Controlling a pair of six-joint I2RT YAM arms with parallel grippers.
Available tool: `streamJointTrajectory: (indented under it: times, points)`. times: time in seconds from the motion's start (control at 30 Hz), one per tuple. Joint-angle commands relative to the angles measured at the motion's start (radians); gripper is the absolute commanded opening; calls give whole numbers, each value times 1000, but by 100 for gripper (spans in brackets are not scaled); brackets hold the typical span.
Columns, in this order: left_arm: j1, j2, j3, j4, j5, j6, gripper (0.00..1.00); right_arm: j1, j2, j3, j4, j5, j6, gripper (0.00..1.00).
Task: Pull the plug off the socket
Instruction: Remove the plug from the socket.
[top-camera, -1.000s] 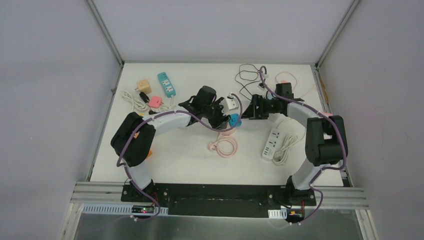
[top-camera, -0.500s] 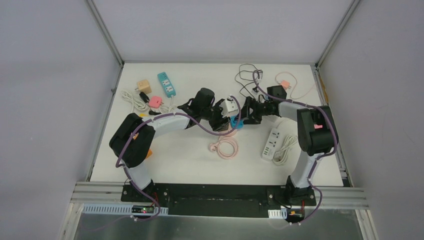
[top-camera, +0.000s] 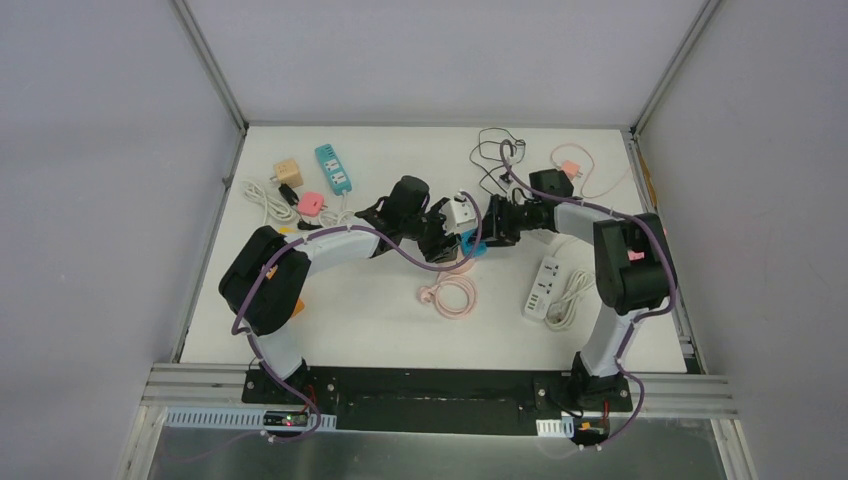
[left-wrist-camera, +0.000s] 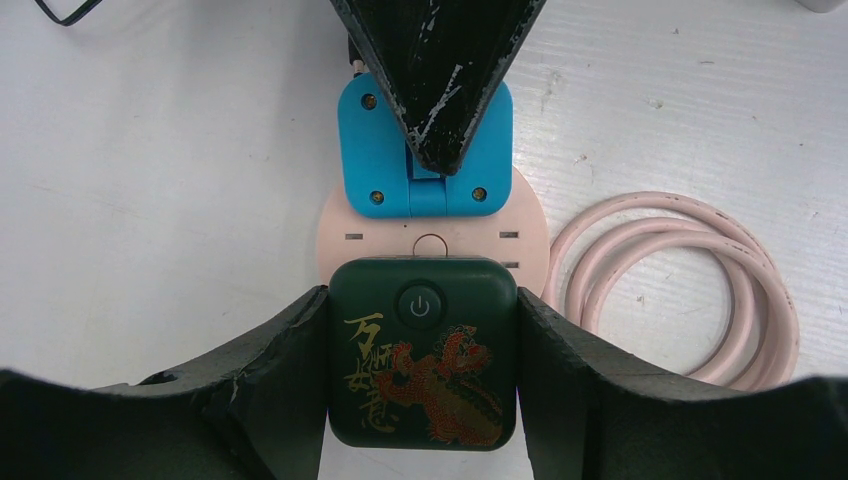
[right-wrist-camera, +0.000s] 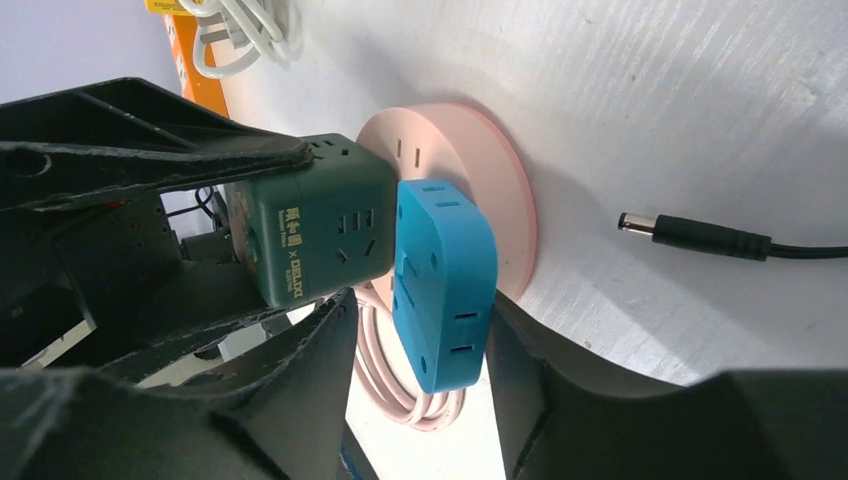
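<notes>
A round pink socket (left-wrist-camera: 335, 240) lies flat on the white table, seen also in the right wrist view (right-wrist-camera: 480, 160). Plugged into it are a blue plug (left-wrist-camera: 375, 150) and a dark green cube adapter (left-wrist-camera: 423, 350) with a dragon print. My left gripper (left-wrist-camera: 423, 370) is shut on the green cube, a finger pressed against each side. My right gripper (right-wrist-camera: 425, 305) straddles the blue plug (right-wrist-camera: 440, 280). One finger touches the plug's socket side, and a gap shows between the other finger and its outer face. From above, both grippers meet over the blue plug (top-camera: 472, 245).
The socket's pink cable (left-wrist-camera: 680, 290) lies coiled beside it. A black barrel connector (right-wrist-camera: 690, 235) rests on the table close by. A white power strip (top-camera: 541, 287), a white cube adapter (top-camera: 462, 210), a teal strip (top-camera: 333, 168), a wooden cube (top-camera: 287, 171) and black wires (top-camera: 495, 150) lie around.
The right arm has swung left until its gripper reached the blue plug, and its jaws have narrowed around it. The left gripper has kept its hold on the green cube.
</notes>
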Motion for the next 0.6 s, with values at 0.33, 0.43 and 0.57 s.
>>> streamJointTrajectory:
  times: [0.33,0.43,0.57]
  points:
    - [11,23,-27,-60,59,-18,0,13,-41,51,-24,-19,-25,38]
    - [14,19,-32,-52,61,-21,0,24,-37,56,-33,-13,-31,38]
    - [18,14,-43,-31,70,-26,0,37,-28,67,-57,14,-45,38]
